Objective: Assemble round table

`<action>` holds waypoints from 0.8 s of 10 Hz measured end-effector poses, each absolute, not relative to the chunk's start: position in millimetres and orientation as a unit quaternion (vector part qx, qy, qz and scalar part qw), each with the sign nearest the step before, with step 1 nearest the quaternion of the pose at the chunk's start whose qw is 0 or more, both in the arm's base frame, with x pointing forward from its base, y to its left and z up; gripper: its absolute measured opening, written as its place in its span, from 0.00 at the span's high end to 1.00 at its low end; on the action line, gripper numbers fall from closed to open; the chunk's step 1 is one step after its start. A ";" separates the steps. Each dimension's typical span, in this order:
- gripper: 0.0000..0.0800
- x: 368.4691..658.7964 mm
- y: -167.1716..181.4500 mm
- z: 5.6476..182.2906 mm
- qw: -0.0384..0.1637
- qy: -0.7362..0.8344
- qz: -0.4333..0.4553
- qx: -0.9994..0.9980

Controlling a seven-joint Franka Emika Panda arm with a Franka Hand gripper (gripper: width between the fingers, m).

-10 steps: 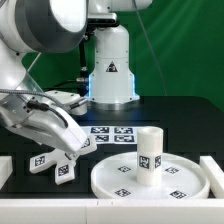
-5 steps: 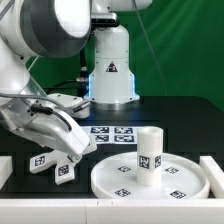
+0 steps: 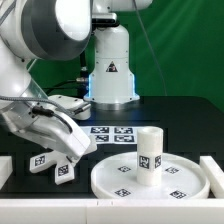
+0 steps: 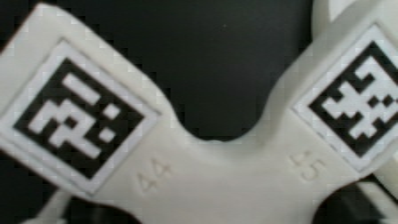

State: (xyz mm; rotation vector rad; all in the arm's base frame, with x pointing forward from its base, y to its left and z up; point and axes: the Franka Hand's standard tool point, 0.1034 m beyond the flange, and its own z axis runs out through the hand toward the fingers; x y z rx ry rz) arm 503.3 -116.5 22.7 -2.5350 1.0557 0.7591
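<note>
Pincer (image 3: 78, 150) hangs low at the foot (image 3: 50, 165); open or gripping, I cannot tell. Beside it, post (image 3: 149, 155) stands upright on disc (image 3: 115, 180).

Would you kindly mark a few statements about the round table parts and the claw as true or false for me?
1. The post stands upright on the round disc. True.
2. The cross-shaped foot piece sits on top of the post. False: it lies on the table at the exterior view's left, apart from the disc.
3. The claw hangs above the round disc. False: it is low over the foot piece.
4. The marker board lies flat on the table, beyond the disc in the exterior view. True.
5. The wrist view shows square tags on the foot piece's arms. True.
</note>
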 end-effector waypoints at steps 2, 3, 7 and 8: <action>0.45 503.3 -116.6 22.8 0.146 0.367 0.263 -0.880; 0.45 503.4 -116.6 22.9 0.146 0.367 0.263 -0.880; 0.45 524.2 -103.4 86.1 0.138 0.314 0.262 -0.902; 0.44 530.0 -97.2 100.3 0.141 0.312 0.254 -0.905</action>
